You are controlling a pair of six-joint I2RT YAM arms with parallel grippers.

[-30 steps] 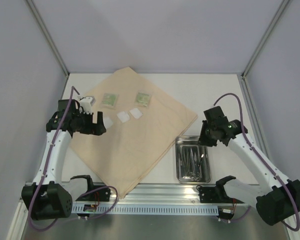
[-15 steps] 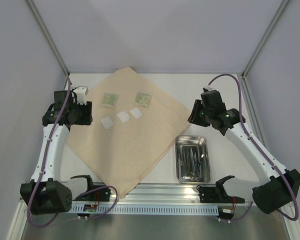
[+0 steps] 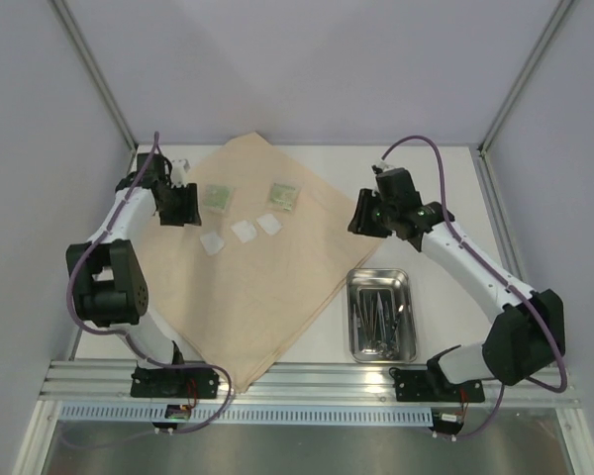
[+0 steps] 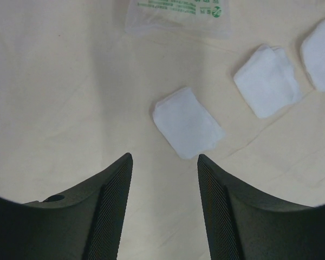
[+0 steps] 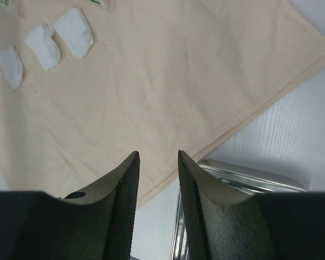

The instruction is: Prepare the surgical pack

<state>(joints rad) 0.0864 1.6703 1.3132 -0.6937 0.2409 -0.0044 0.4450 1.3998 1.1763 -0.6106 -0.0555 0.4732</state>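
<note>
Top external view gives us the whole layout: the tan cloth (image 3: 267, 287) lies flat and spread out on the white worktop (image 3: 337, 163), turned like a diamond with one corner toward the arm bases and one toward the back wall. On its far left part we count three white pads (image 3: 245, 231) in a short slanted row, apart from one another. Beyond them lie two green packets (image 3: 218, 198), side by side with a gap between. The steel tray (image 3: 353, 322) sits on bare worktop just beside the cloth's lower right edge, not on it, and holds a cluster of thin metal instruments (image 3: 381, 319) that we cannot tell apart. The left claw (image 3: 183, 208) hangs over the left corner of the cloth, near the leftmost packet and pad. From the left wrist we see its fingers (image 4: 108, 211) spread with bare cloth between them, pinching nothing, and the nearest pad lying just ahead of the tips. The right claw (image 3: 362, 212) hovers above the cloth's right corner, beyond the tray. From the right wrist its fingers (image 5: 122, 206) stand a narrow gap apart with nothing caught between them, and the cloth's edge and the tray's far rim lie below.
</note>
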